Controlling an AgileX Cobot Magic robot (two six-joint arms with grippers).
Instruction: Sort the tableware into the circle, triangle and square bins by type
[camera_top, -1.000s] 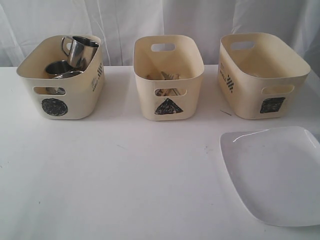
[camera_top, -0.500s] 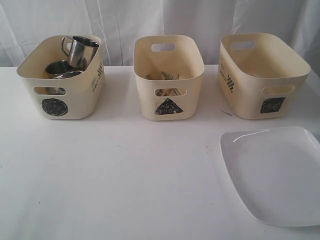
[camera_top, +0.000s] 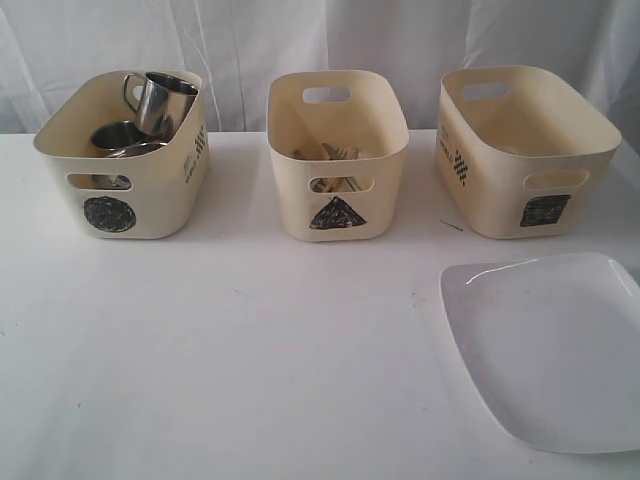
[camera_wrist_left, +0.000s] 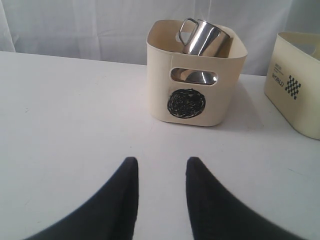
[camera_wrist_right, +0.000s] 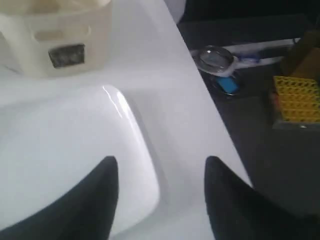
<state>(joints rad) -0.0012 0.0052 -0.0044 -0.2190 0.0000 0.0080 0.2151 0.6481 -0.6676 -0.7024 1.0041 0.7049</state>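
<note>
Three cream bins stand in a row at the back of the table. The circle bin (camera_top: 125, 170) on the left holds a steel mug (camera_top: 163, 102) and more steel ware. Wooden chopsticks and cutlery (camera_top: 335, 153) lie in the triangle bin (camera_top: 338, 205) in the middle. The square bin (camera_top: 525, 170) stands on the right. The large white plate (camera_top: 555, 345) lies on the table in front of it. Neither gripper shows in the exterior view. My left gripper (camera_wrist_left: 159, 167) is open above bare table, facing the circle bin (camera_wrist_left: 192, 87). My right gripper (camera_wrist_right: 161, 167) is open over the plate's edge (camera_wrist_right: 140, 150).
The table's right edge (camera_wrist_right: 210, 100) runs close to the plate. Beyond it is a dark floor with a yellow rack (camera_wrist_right: 296, 99) and other clutter. A white curtain hangs behind the bins.
</note>
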